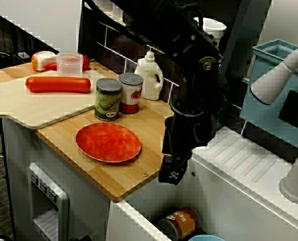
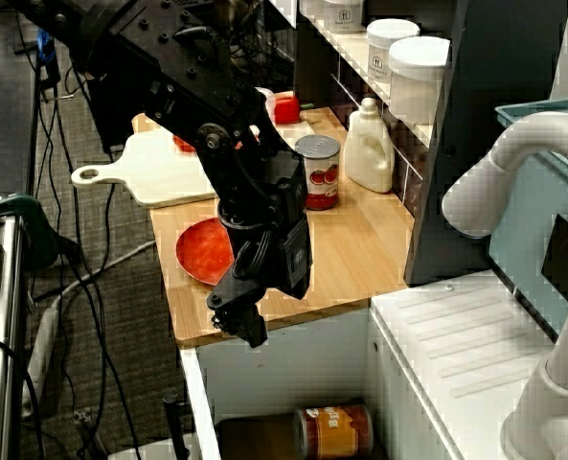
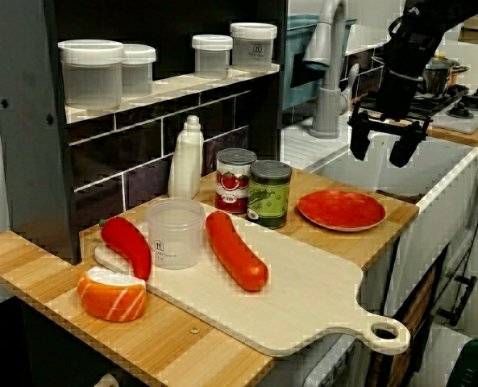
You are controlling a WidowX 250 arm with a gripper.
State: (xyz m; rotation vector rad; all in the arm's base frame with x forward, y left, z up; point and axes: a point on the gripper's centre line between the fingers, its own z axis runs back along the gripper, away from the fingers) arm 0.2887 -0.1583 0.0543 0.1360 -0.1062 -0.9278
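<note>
Gripper [image 3: 379, 151] is held open & empty just off counter [image 1: 113, 175] edge, nr red plate [image 3: 341, 210], so nothing's touched.

- The gripper [image 3: 380, 150] is hanging, jaws apart, empty.
- The red plate [image 3: 341, 210] is lying at its 7 o'clock.
- The green can [image 3: 269, 193] is standing at the plate's 9 o'clock.

Pincer [image 3: 379, 155] pointing down, jaws apart

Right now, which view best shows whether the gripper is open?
The view along the counter: the gripper has its fingers clearly apart, nothing between. Both other views show only a dark shape, gap hidden.
</note>
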